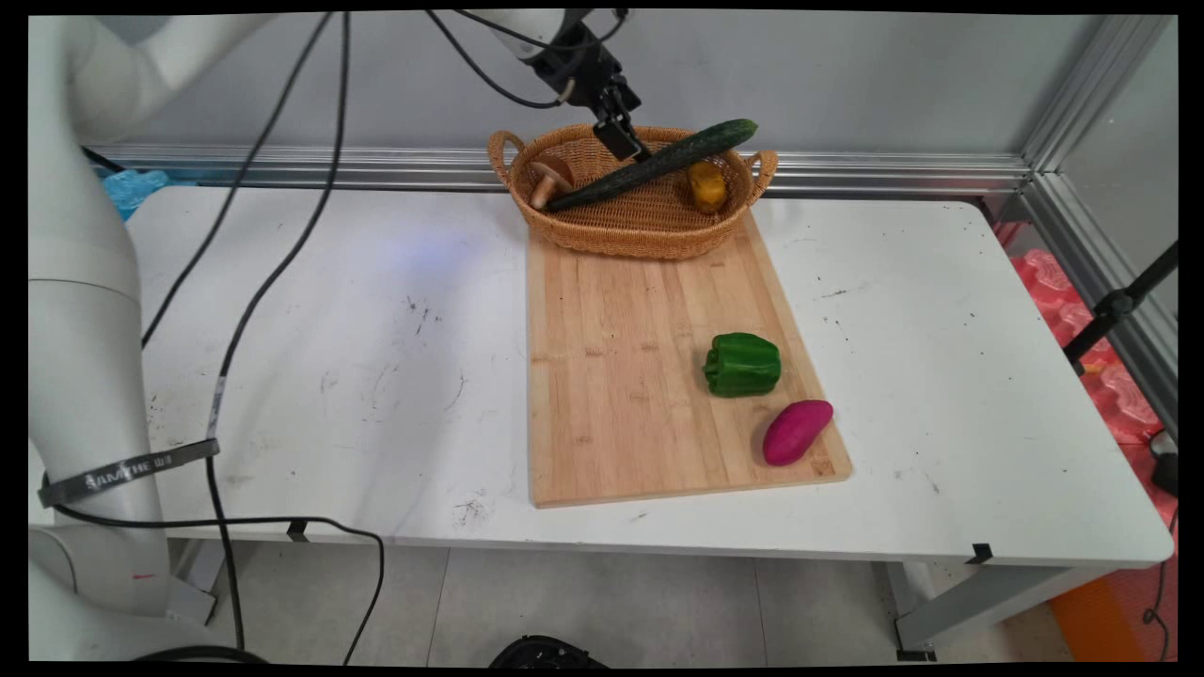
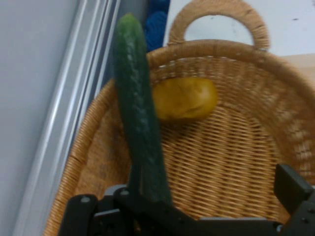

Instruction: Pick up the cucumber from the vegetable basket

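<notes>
Legible text on the strap around the robot arm.

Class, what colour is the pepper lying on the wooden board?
Green; the pepper shows best in the main view.

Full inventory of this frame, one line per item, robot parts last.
cucumber: 1, dark green, lying slantwise across the basket, one end resting on the far right rim
basket: 1, tan wicker with two handles, on the far end of the cutting board
mushroom: 1, brown, inside the basket at its left
yellow vegetable: 1, yellow-orange, inside the basket at its right
cutting board: 1, light wood, middle of the table
green pepper: 1, green, on the board's right side
purple sweet potato: 1, magenta, at the board's near right corner
table: 1, white, scuffed
gripper: 1, black, over the basket, right at the cucumber; the hand view shows its fingers apart
</notes>
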